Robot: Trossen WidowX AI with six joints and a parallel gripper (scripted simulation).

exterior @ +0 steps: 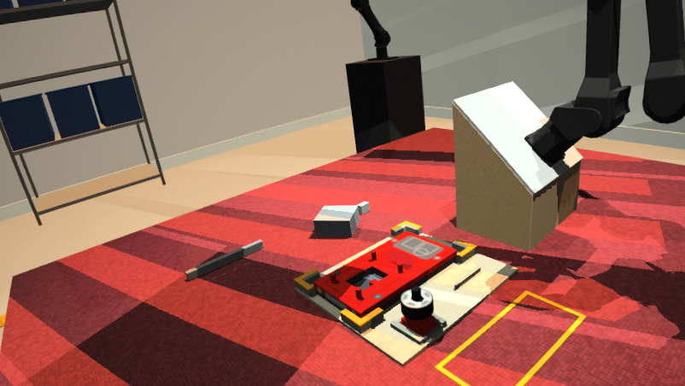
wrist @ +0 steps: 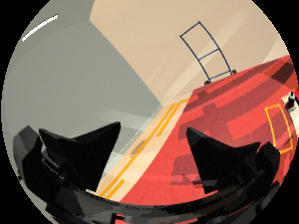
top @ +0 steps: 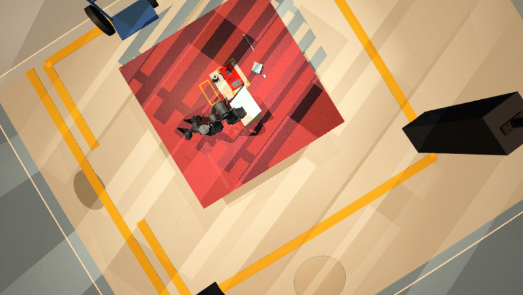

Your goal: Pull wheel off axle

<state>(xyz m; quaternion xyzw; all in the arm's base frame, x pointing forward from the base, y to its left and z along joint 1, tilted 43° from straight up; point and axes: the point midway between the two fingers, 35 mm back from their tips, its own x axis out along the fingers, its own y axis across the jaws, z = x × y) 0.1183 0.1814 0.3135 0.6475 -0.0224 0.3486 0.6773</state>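
The wheel [top: 215,77] [exterior: 417,309] [wrist: 291,102], black with a pale top face, sits on the upright axle [exterior: 416,291], whose dark tip shows above it. The marked area [top: 205,94] [exterior: 481,329] [wrist: 272,106] is a yellow rectangular outline on the red table, beside the board that bears the axle; nothing lies in it. My gripper [top: 180,124] [wrist: 153,127] is open and empty, well away from the wheel, beyond the marked area. Its fingers are outside the exterior view.
A red housing [top: 227,74] [exterior: 422,268] with several pegs lies between yellow corner brackets on the pale board [exterior: 402,353]. A sloped white-topped box [top: 247,100] [exterior: 494,203] stands by the arm. A grey block [top: 257,68] [exterior: 333,226] and a dark bar [top: 248,42] [exterior: 223,262] lie farther off.
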